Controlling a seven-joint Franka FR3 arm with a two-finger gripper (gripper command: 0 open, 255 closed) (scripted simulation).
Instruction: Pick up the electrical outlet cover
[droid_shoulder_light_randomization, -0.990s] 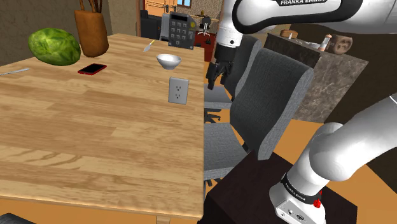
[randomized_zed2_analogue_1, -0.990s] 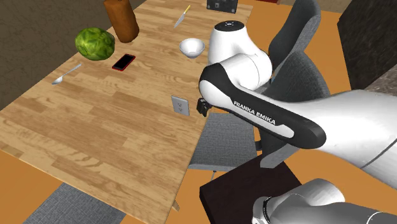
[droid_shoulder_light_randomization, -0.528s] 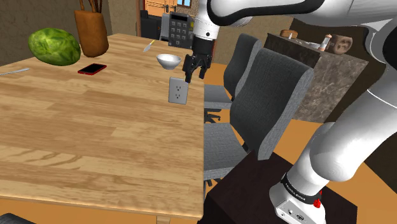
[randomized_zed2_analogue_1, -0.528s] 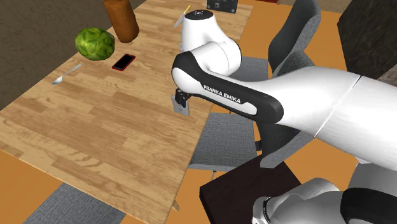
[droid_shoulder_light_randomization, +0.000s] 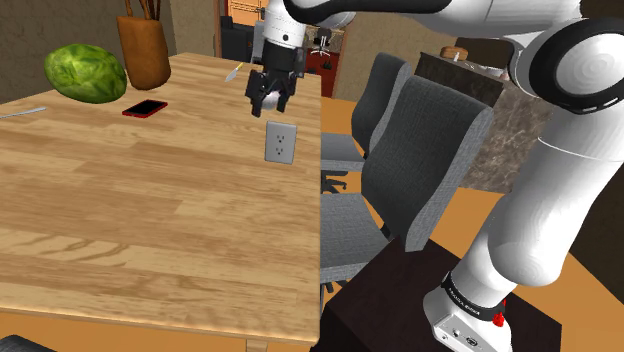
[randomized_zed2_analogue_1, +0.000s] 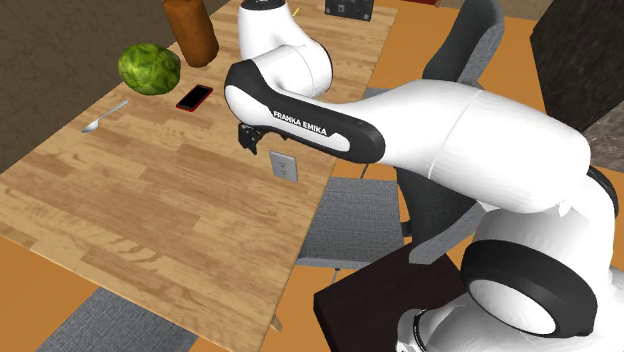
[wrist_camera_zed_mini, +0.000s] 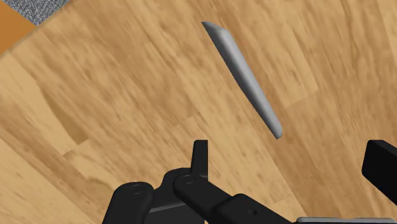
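The electrical outlet cover (droid_shoulder_light_randomization: 280, 142) is a small grey plate standing on its edge on the wooden table (droid_shoulder_light_randomization: 150, 220), close to the edge beside the chairs. It also stands just below the arm in the second exterior view (randomized_zed2_analogue_1: 283, 165). My black gripper (droid_shoulder_light_randomization: 268, 103) hangs above the table, just past the cover and slightly to the shoulder view's left, pointing down. In the wrist view the cover (wrist_camera_zed_mini: 245, 76) appears as a thin grey sliver ahead of the gripper (wrist_camera_zed_mini: 289, 162). The fingers (wrist_camera_zed_mini: 200, 156) stand wide apart, open, with nothing between them.
A green cabbage (droid_shoulder_light_randomization: 85, 72), a brown vase (droid_shoulder_light_randomization: 145, 50), a red phone (droid_shoulder_light_randomization: 145, 108), a spoon (randomized_zed2_analogue_1: 103, 115) and a knife (droid_shoulder_light_randomization: 233, 72) lie farther along the table. Grey chairs (droid_shoulder_light_randomization: 420, 160) stand along the table's edge (droid_shoulder_light_randomization: 320, 230).
The arm has swung toward the shoulder view's left, from over the chairs beyond the table's edge to above the table by the outlet cover. The fingers stay open.
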